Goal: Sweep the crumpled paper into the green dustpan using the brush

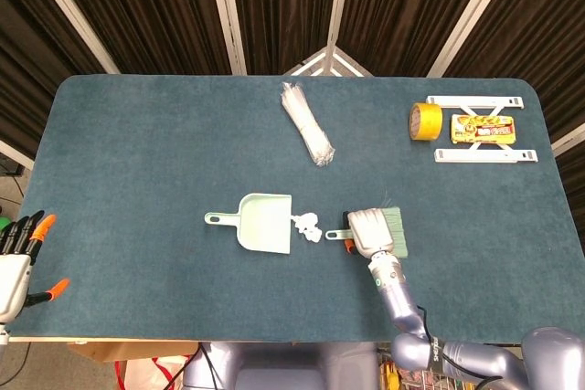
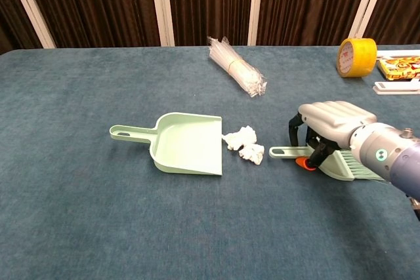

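A: How much of the sweeping is judged to be done?

B: None of it, as far as can be seen. The crumpled paper [image 2: 244, 143] is still found on the table [image 2: 79, 214], in two white wads just beside the open mouth of the green dustpan [image 2: 187, 143]. Nothing is seen inside the pan.

A: And the brush?

B: The brush [image 2: 341, 163] is laid flat on the cloth to the right of the paper, with its handle pointed toward the wads and its bristles turned away. It is covered by the right hand [image 2: 328, 129], whose fingers are curled down over the brush body. A grasp appears to be in place, though how firmly the brush is held cannot be told; it is not seen lifted.

A: Is the left hand used?

B: The left hand [image 1: 18, 258] is shown only in the head view, off the table's near left corner, with fingers spread and nothing in it. The dustpan handle is left untouched.

A: What is left, then?

B: Nearly everything. The brush has to be raised and turned so the bristles are brought behind the paper, and the wads then pushed leftward into the pan. Since the pan is not steadied, it may be nudged along with them.
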